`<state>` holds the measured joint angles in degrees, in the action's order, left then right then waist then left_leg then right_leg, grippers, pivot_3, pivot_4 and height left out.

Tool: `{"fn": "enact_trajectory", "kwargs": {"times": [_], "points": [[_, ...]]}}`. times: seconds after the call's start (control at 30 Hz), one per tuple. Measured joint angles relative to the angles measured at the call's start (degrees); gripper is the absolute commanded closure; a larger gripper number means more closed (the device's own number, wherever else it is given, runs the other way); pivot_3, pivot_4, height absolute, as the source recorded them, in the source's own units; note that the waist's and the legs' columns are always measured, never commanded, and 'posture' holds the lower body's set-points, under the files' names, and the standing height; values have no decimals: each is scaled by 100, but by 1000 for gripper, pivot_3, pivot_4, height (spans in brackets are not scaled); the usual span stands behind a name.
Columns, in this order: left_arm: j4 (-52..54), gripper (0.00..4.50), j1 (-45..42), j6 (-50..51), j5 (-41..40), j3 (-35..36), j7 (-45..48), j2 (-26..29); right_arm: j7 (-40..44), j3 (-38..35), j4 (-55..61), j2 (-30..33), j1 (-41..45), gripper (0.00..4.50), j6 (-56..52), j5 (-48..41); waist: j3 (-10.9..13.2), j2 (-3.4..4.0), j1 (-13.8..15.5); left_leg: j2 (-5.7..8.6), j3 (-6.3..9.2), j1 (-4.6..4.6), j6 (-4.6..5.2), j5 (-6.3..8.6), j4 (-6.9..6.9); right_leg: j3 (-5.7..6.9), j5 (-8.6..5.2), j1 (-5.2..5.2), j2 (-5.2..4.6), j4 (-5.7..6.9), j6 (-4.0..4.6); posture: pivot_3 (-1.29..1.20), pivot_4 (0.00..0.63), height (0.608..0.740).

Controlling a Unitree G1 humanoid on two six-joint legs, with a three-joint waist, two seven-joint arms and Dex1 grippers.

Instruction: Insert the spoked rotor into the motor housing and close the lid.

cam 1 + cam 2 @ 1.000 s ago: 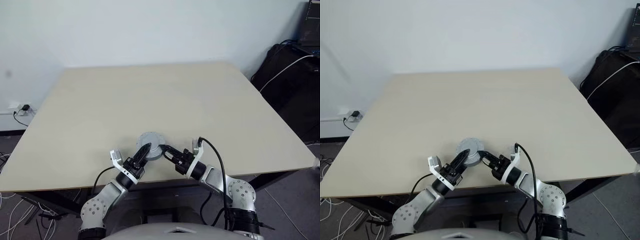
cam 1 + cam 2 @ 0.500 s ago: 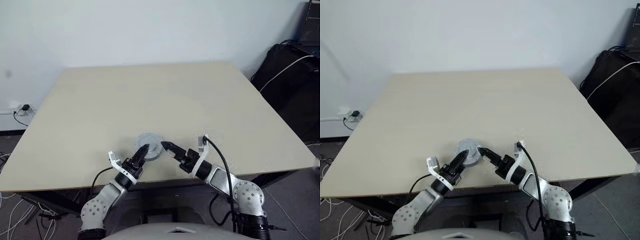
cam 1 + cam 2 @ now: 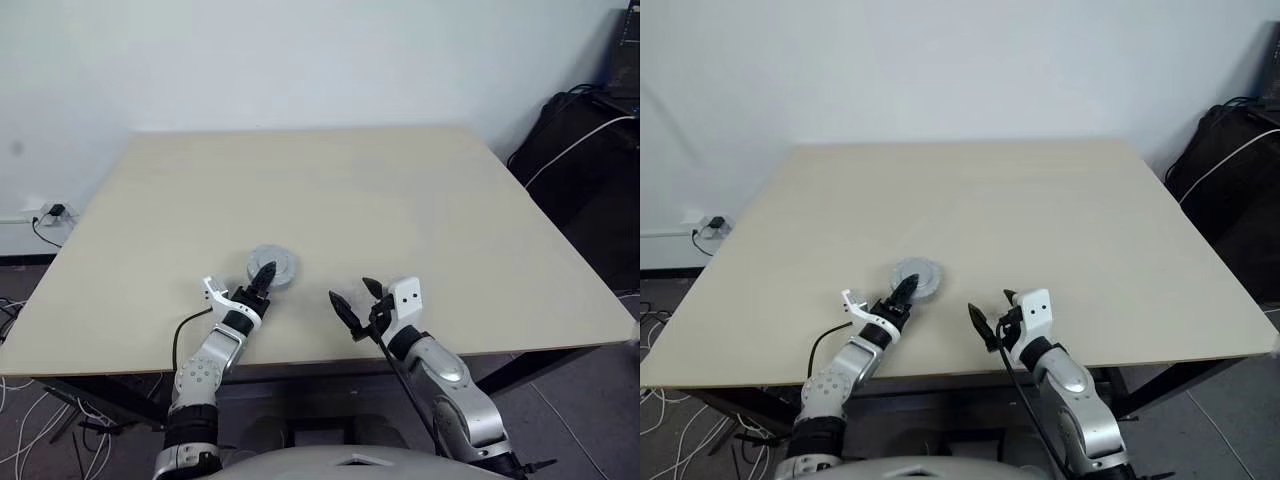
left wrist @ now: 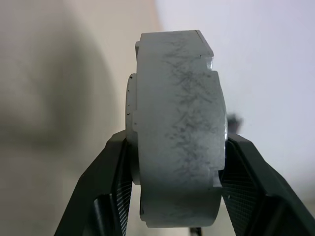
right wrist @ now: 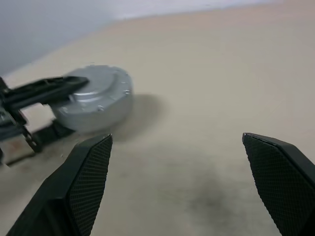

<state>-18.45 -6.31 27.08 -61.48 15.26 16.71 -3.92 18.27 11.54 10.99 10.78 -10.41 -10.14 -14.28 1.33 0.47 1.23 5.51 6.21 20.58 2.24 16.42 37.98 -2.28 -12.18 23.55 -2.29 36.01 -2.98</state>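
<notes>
The right claw [image 3: 352, 303] hangs near the front edge of the beige surface [image 3: 330, 200], its two black fingers [image 5: 81, 182] spread wide with nothing between them. Well apart from it on the robot's left, the left claw [image 3: 264, 274] is clamped across the round grey motor housing [image 3: 272, 266], one finger on its top face and one underneath, as its wrist view shows, with the housing [image 4: 174, 128] seen edge-on between the pads. The lid [image 5: 96, 86] sits closed on top of the housing, small dots showing around its rim. Beyond lies bare surface up to a white wall [image 3: 300, 60]. Dark equipment [image 3: 590, 150] with cables stands at far right.
</notes>
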Motion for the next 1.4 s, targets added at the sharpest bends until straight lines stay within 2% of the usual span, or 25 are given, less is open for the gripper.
{"fn": "enact_trajectory", "kwargs": {"times": [0.33,0.57,0.77,0.83,0.87,1.0,1.03,1.13,1.2,1.4], "points": [[-1689,2378,-1726,-820,550,647,11,-285,12,12,-181,-157,4,0,156,321,15,-37,69,2,1,1,27,-17,7,-1,10,-2,13,-1,4,0,0,740],[-3654,2378,-2970,-1644,1062,1263,-324,-60,28,2,-201,-210,-9,0,128,390,19,-45,34,-4,1,9,19,-22,0,-2,17,-3,14,2,16,0,0,740],[-4468,2378,-3438,-1899,1372,1556,-481,92,23,0,-201,-240,-64,0,96,419,17,-48,40,0,2,6,20,-22,2,0,18,2,18,3,15,0,0,740],[-4555,1645,-3499,-1901,1438,1592,-531,117,21,0,-201,-249,-83,0,66,421,15,-47,39,-1,2,0,19,-23,4,-1,23,-2,17,3,13,0,0,740],[-4589,1468,-3500,-1876,1497,1605,-545,129,19,-2,-200,-250,-102,0,46,422,12,-48,35,-2,2,-5,18,-24,5,-1,24,-5,17,3,12,0,0,740],[-4434,119,-3406,-1726,1608,1622,-509,125,17,3,-201,-275,-141,0,-43,438,-13,-43,21,-2,2,-15,17,-26,6,-2,27,-14,18,4,7,0,0,740],[-4358,21,-3365,-1709,1630,1618,-503,121,17,2,-201,-281,-142,0,-53,437,-26,-42,7,-4,1,-21,18,-26,6,-3,27,-19,17,4,7,0,0,740],[-3859,21,-2988,-1561,1710,1573,-552,69,39,21,-201,-314,-145,0,-164,435,-51,-34,-76,-10,-6,-72,45,-7,-11,-11,18,-67,16,3,6,0,0,740],[-3372,21,-2658,-1329,1766,1492,-627,40,64,33,-203,-329,-135,0,-196,435,-55,-30,-126,-14,-6,-108,21,13,-18,-9,-2,-95,17,3,-9,0,0,740],[-1404,21,-1323,-456,2023,865,-915,-6,241,32,-266,-389,1,0,-649,239,-109,-8,-248,-25,-10,-137,18,28,-19,-18,-11,-118,22,4,-1,0,0,740]]}}
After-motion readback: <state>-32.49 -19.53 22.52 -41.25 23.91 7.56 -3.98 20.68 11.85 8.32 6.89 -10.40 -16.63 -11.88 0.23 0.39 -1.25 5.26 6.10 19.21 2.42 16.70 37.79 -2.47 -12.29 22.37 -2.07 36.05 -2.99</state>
